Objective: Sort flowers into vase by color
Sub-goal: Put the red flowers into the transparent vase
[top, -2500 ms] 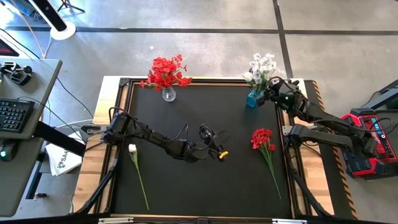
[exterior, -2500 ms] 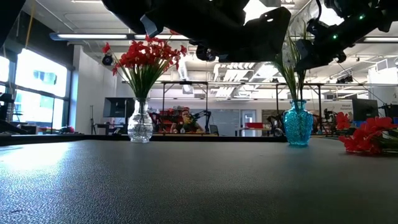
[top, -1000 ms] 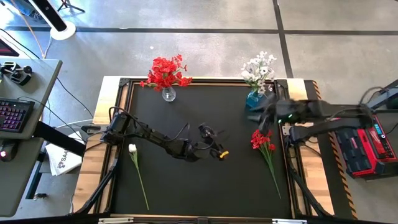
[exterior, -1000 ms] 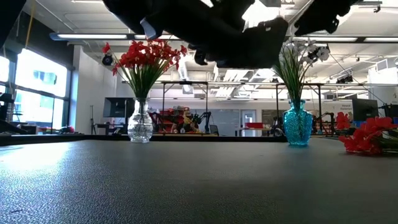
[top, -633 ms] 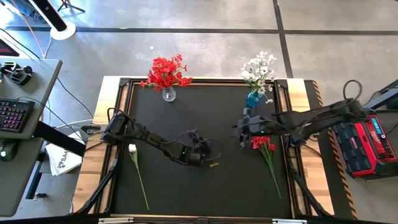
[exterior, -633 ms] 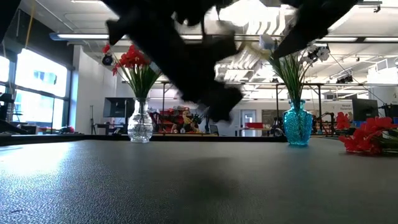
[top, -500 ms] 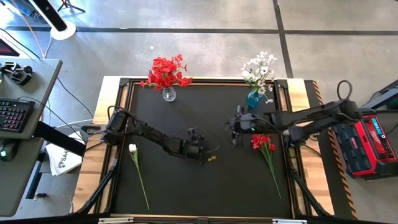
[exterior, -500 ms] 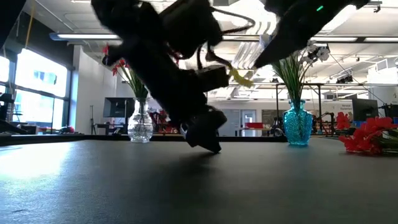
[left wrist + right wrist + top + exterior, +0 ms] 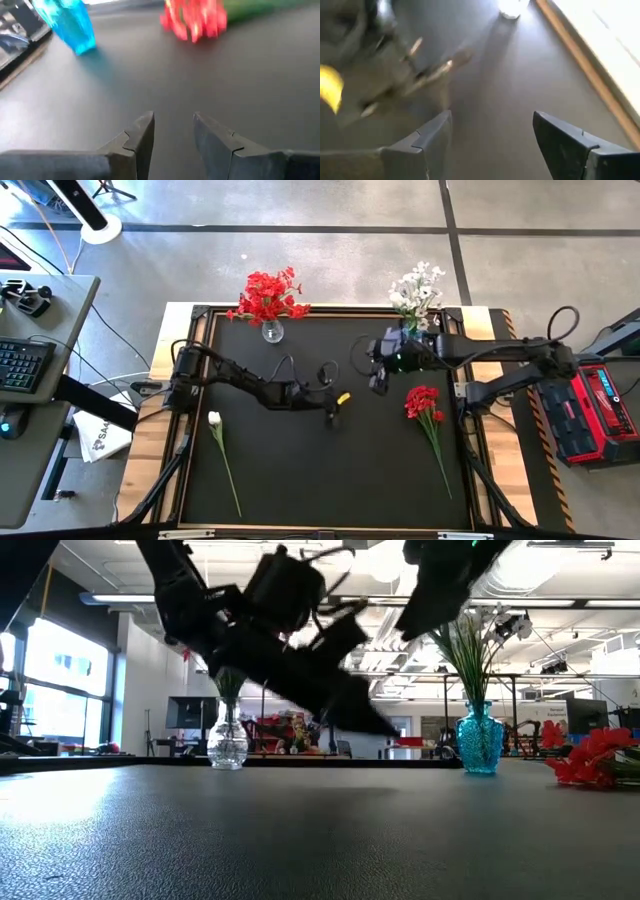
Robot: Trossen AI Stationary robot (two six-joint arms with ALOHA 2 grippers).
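Observation:
A red flower (image 9: 422, 402) lies flat on the black mat at the right, its stem running toward the near edge. A white flower (image 9: 213, 420) lies flat at the left. At the far edge, a clear vase (image 9: 270, 331) holds red flowers and a blue vase (image 9: 407, 338) holds white ones. My left gripper (image 9: 333, 416) is open and empty over the mat's middle; its wrist view (image 9: 173, 117) shows the blue vase (image 9: 75, 25) and the red flower (image 9: 195, 20) ahead. My right gripper (image 9: 376, 380) is open and empty, left of the blue vase; it also shows in its wrist view (image 9: 492, 117).
The mat has a raised wooden frame (image 9: 480, 430) around it. The two arms' grippers are close together over the mat. Bare mat (image 9: 330, 480) lies between the two loose flowers toward the near edge.
My right gripper has swung from beside the blue vase a short way toward the table's left. My left gripper has dipped toward the mat, risen again and turned, ending a little farther back. No loose flower has moved.

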